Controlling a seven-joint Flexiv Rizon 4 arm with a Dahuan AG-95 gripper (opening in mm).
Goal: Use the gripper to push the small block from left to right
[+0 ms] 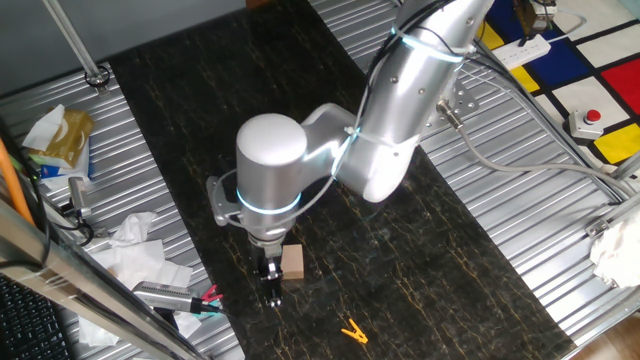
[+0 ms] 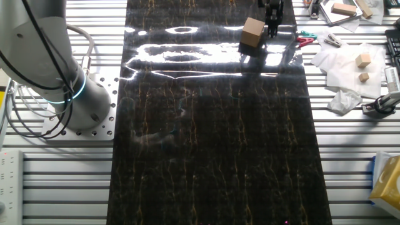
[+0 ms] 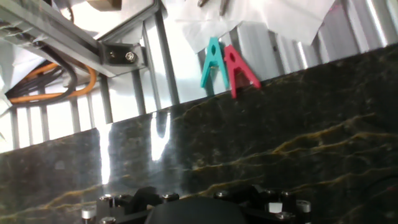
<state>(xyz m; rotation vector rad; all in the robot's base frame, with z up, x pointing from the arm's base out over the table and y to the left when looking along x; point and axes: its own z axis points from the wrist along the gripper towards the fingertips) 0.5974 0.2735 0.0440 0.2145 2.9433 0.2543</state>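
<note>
The small block (image 1: 292,262), a light-tan wooden cube, sits on the dark marble-patterned board (image 1: 420,250) near its front left part. My gripper (image 1: 271,284) hangs straight down from the silver arm, right beside the block's left face, with the fingers together and nothing between them. In the other fixed view the block (image 2: 252,32) lies at the board's far edge with the gripper (image 2: 273,17) close against its right side. The hand view shows the hand's black housing (image 3: 186,210) over the board; the block is out of that view.
An orange clip (image 1: 353,331) lies on the board in front of the block. Teal (image 3: 211,62) and red (image 3: 240,67) clips sit just off the board's edge among crumpled tissue (image 1: 135,255). My arm's base (image 2: 81,100) stands on the slatted metal table.
</note>
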